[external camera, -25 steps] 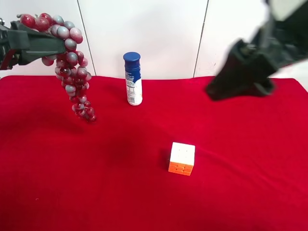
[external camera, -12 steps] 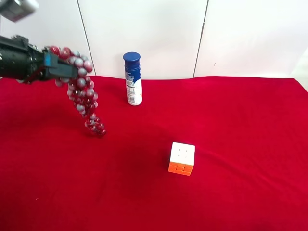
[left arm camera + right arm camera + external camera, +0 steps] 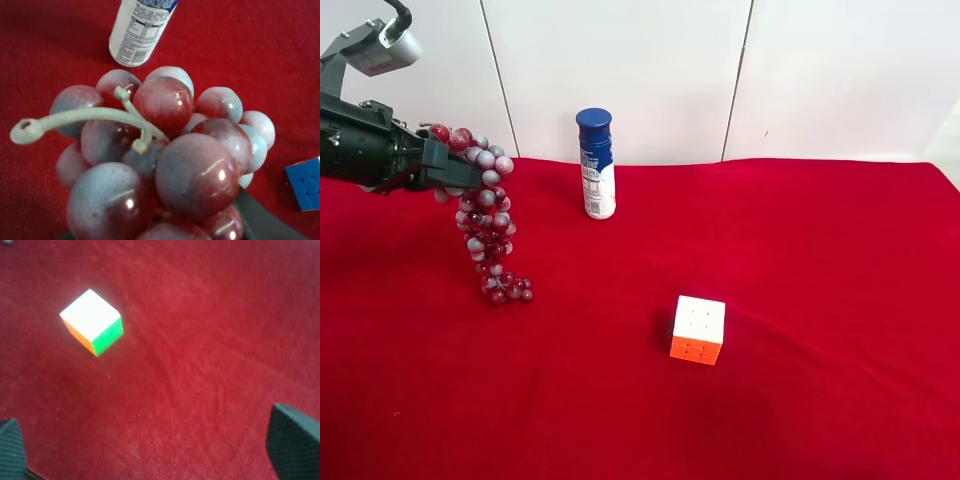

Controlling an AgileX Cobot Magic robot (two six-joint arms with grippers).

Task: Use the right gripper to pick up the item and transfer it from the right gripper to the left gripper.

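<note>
The bunch of dark-red and frosty grey-purple grapes (image 3: 485,215) hangs from my left gripper (image 3: 445,170) at the exterior high view's left. The gripper is shut on the bunch's top. The bunch's lower end (image 3: 508,291) reaches the red cloth. In the left wrist view the grapes (image 3: 165,150) and their pale stem (image 3: 85,117) fill the lower middle of the frame. My right gripper (image 3: 150,450) is open and empty above the cloth, with only its two dark fingertips (image 3: 292,440) showing. The right arm is out of the exterior high view.
A blue-capped white bottle (image 3: 597,165) stands at the back of the red cloth (image 3: 800,250), right of the grapes. A white-and-orange puzzle cube (image 3: 699,329) sits near the middle, and also shows in the right wrist view (image 3: 92,321). A white wall stands behind.
The left gripper has come down with the grapes, and the bunch's lower end now meets the cloth. The right arm, at the upper right one second ago, has left the exterior view.
</note>
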